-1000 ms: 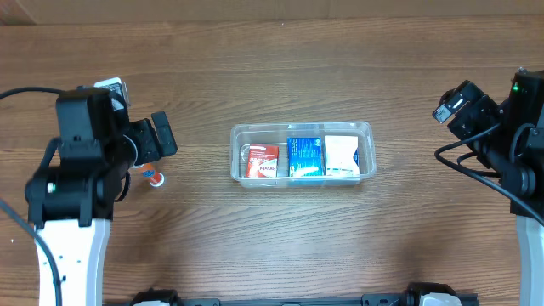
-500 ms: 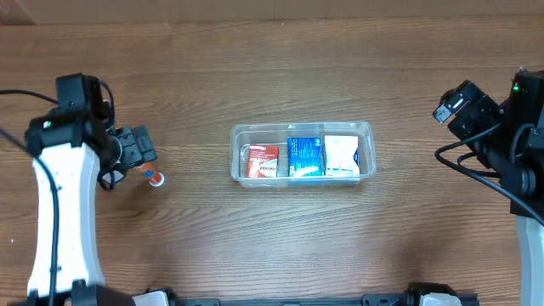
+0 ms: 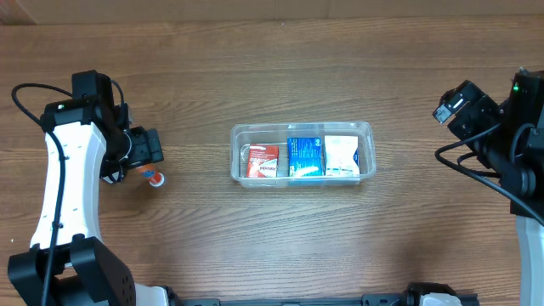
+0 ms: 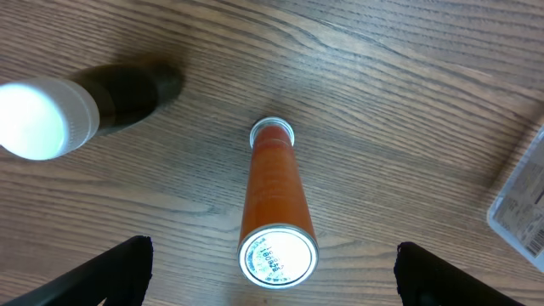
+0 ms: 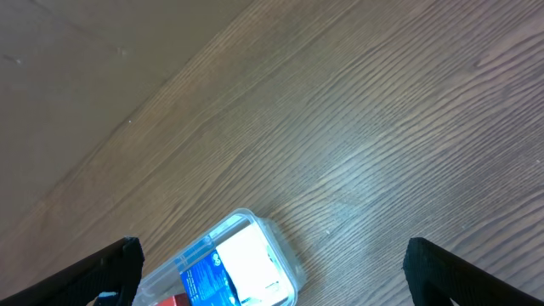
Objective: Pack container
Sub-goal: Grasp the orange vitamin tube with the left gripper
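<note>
Two arms, two pincers. Left pincer [image 4: 274, 270]: fingers spread wide, around the top of one orange tube [image 4: 274, 200] with white ends on the wood surface [image 3: 255, 238]. One white-tipped dark object [image 4: 51, 115] beside the tube, too blurred to identify. From overhead the tube [image 3: 154, 177] sits just below the left pincer [image 3: 146, 148]. Centre: one clear container [image 3: 302, 127], well apart to the right of the left pincer. Inside, three small boxes in a row: one red box [image 3: 262, 161], one blue box [image 3: 305, 157], one white box [image 3: 342, 155], side by side. Right pincer [image 3: 453, 102]: well apart from the container, to its right and farther back. Right wrist view shows its fingers spread wide, holding nothing, with the container [image 5: 285, 259] low between them.
</note>
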You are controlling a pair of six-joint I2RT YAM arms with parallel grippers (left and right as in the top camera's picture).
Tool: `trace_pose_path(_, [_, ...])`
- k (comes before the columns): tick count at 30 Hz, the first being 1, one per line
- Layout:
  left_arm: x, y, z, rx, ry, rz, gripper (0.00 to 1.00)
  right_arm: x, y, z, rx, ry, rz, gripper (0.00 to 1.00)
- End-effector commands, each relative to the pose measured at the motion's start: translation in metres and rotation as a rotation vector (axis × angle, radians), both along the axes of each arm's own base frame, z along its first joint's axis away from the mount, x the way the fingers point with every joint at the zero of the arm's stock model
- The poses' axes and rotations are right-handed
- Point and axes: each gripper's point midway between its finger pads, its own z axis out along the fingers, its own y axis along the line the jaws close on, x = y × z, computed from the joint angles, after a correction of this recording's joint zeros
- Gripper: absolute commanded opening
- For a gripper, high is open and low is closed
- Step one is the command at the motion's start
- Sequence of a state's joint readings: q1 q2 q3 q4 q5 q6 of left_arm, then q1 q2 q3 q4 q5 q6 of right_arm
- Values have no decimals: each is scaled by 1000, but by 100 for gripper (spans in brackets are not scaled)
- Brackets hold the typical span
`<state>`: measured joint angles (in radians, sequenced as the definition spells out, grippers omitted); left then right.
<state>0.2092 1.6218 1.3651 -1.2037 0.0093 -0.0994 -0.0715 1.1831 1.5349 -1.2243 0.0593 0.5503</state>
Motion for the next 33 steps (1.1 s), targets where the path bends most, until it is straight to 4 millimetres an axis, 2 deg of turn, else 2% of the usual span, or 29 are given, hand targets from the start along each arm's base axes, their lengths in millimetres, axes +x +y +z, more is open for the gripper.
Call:
trace_pose_path(1, [3, -7, 4, -20, -20, -52, 76, 0, -2, 3, -5, -10, -12, 100])
trace_pose_path(3, [4, -7, 3, -19, -24, -51, 57, 0, -2, 3, -5, -10, -12, 100])
trace_pose_path(5, [3, -7, -1, -21, -15, -52, 48, 0, -2, 3, -5, -10, -12, 100])
trace_pose_path(11, [0, -7, -18, -35, 57, -50, 49, 0, -2, 3, -5, -10, -12, 100])
trace_pose_path(15, [0, -7, -21, -36, 66, -50, 47, 0, -2, 3, -5, -10, -12, 100])
trace_pose_path(17, [1, -8, -22, -44, 63, -51, 37, 0, -2, 3, -5, -10, -12, 100])
trace_pose_path(18, [3, -10, -21, -54, 55, -52, 22, 0, -2, 3, -5, -10, -12, 100])
trace_pose_path(20, [7, -14, -17, -76, 32, -55, 11, 0, -2, 3, -5, -10, -12, 100])
trace_pose_path(21, [13, -16, -5, -80, 7, -56, 4, 0, -2, 3, -5, -10, -12, 100])
trace_pose_path(22, [19, -19, 10, -84, -21, -56, 4, 0, -2, 3, -5, -10, -12, 100])
trace_pose_path(23, [28, -28, 40, -80, -81, -76, 4, 0, -2, 3, -5, -10, -12, 100])
trace_pose_path(26, [40, -48, 91, -67, -183, -138, 4, 0, -2, 3, -5, -10, -12, 100])
trace_pose_path(27, [43, -64, 115, -73, -237, -182, 4, 0, -2, 3, -5, -10, -12, 100])
trace_pose_path(28, [45, -99, 147, -99, -317, -273, 4, 0, -2, 3, -5, -10, -12, 100])
trace_pose_path(30, [42, -146, 165, -118, -368, -378, 4, 0, -2, 3, -5, -10, -12, 100])
trace_pose_path(33, [34, -209, 159, -162, -372, -501, 4, 0, -2, 3, -5, -10, -12, 100])
